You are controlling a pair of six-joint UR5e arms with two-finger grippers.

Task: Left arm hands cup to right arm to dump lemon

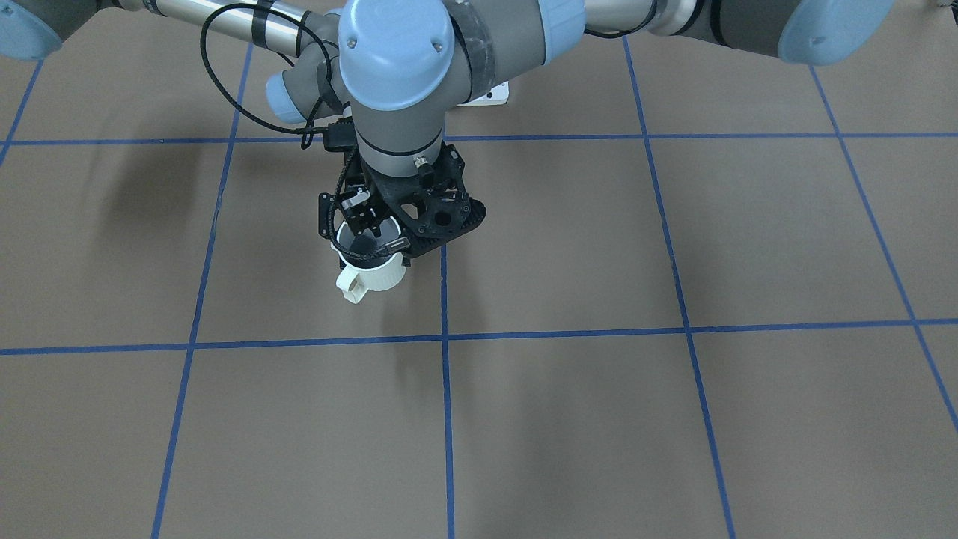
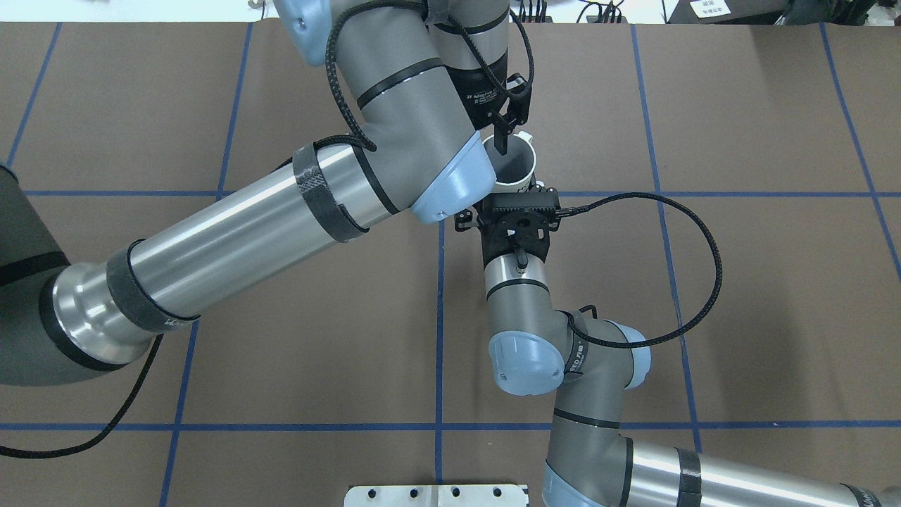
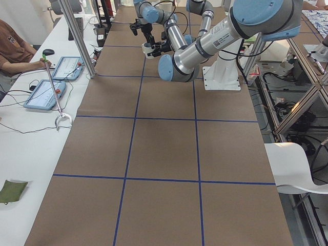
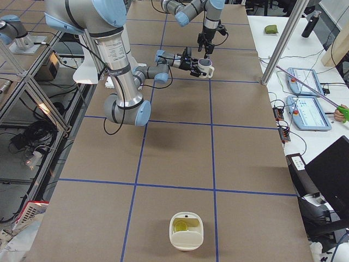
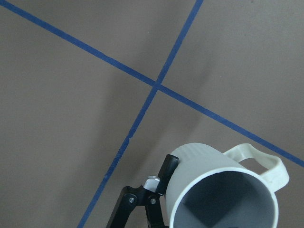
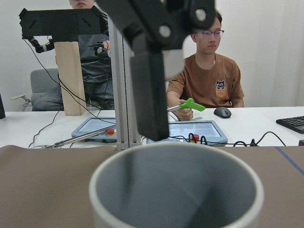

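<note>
Where the cup is: the cup (image 2: 512, 169) is held above the table (image 2: 739, 317), upper middle of the overhead view, mouth up, with its handle turned to the lower left in the front view.
Left gripper: the left gripper (image 2: 502, 143) is open just above the cup. One finger (image 5: 167, 172) is seen outside the wall, and the other ends above the rim.
Right gripper: the right gripper (image 4: 196, 64) is set level and holds the cup from the side.
Lemon: none is seen in the part of the cup's grey inside that shows, and the bottom is hidden.
Step in hand: judged to be the hand-over, now completed.
How done well: the wall should be clasped low, clear of the left finger and the handle. The left pinch should be let go only once the right hold is firm, and the cup kept upright until then.
In the way: the left arm (image 2: 394, 120) is crossed above the right arm (image 2: 521, 296). The wrists are crowded, and a cable loop (image 2: 719, 262) is hung at the right.
Around: a cream container (image 4: 186, 240) with a yellow piece (image 4: 181, 225) in it is set at the bottom of the right side view, well apart. Whether that piece is the lemon cannot be told. An operator (image 6: 206, 76) is seated beyond the table.
</note>
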